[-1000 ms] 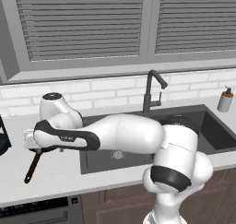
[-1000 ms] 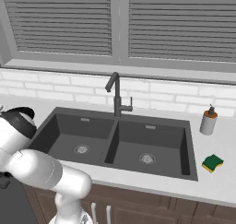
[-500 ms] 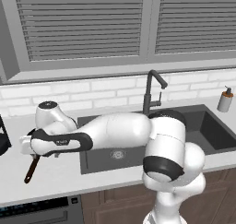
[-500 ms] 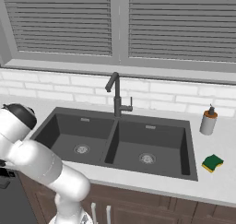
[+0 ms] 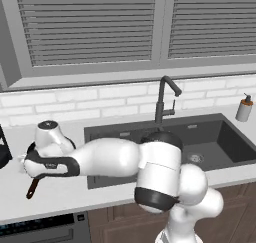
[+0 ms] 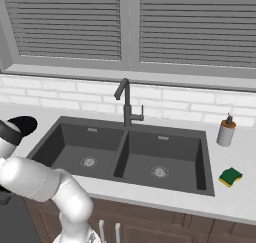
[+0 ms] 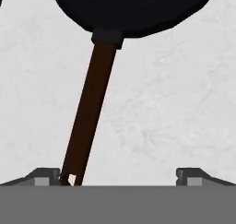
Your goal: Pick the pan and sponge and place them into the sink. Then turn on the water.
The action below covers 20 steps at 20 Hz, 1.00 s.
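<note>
One pan (image 7: 133, 8), one sponge (image 6: 230, 176), one sink (image 6: 65, 129) with two basins, one faucet (image 6: 127, 104) and one soap dispenser (image 6: 226, 132) are in sight, and one hand (image 7: 122, 176).

At the left end of the desk (image 5: 60, 197), the black pan lies flat, left of the sink, with its reddish-brown handle (image 7: 90, 117) pointing toward the desk's front edge. In the left base view the arm's wrist covers most of the pan, and the handle's end sticks out below it toward the front edge.

The hand hangs over the handle's outer end, looking down on it. Its two fingertips (image 7: 44, 176) are spread wide, one on each side of the view. The handle's end sits just beside the left fingertip and well apart from the right one; whether it touches cannot be told. Nothing is pinched between them. The pan's round body lies beyond the fingertips, at the far end of the handle.

The sink takes the middle of the desk, with the faucet standing behind the divider between its basins.

At the right end, the soap dispenser stands near the back wall, and the sponge lies near the sink's right front corner, far from the hand.
</note>
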{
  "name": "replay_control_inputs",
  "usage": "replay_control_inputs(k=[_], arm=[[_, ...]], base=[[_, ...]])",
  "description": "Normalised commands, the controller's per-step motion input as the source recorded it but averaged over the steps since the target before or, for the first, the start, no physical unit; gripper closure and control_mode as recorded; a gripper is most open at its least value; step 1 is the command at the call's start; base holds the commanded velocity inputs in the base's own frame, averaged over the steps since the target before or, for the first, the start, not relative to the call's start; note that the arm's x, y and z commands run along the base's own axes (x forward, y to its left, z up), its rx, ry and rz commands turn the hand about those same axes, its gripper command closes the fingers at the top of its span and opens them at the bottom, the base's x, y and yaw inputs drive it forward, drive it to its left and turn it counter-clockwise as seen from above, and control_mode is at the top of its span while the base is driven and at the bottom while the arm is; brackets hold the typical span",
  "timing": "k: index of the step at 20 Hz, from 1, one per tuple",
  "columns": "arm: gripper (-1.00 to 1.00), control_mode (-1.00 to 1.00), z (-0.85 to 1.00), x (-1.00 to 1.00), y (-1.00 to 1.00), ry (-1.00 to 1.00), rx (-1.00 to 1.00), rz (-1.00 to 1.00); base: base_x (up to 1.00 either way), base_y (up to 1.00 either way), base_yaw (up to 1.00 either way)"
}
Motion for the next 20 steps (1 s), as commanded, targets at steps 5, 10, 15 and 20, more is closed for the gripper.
replay_control_inputs(k=[5,10,15,20], arm=[[-1.00,-1.00,-0.21,0.17,0.10,0.00,0.00,-0.02],[-1.00,-1.00,-0.16,0.15,0.15,0.00,0.00,0.00],[-1.00,-1.00,-0.20,0.02,0.11,0.00,0.00,0.00],[-1.00,-1.00,-0.28,0.01,0.11,0.00,0.00,0.00]], base=[[0.00,0.00,0.00],[0.00,0.00,0.00],[0.00,0.00,0.00],[0.00,0.00,0.00]])
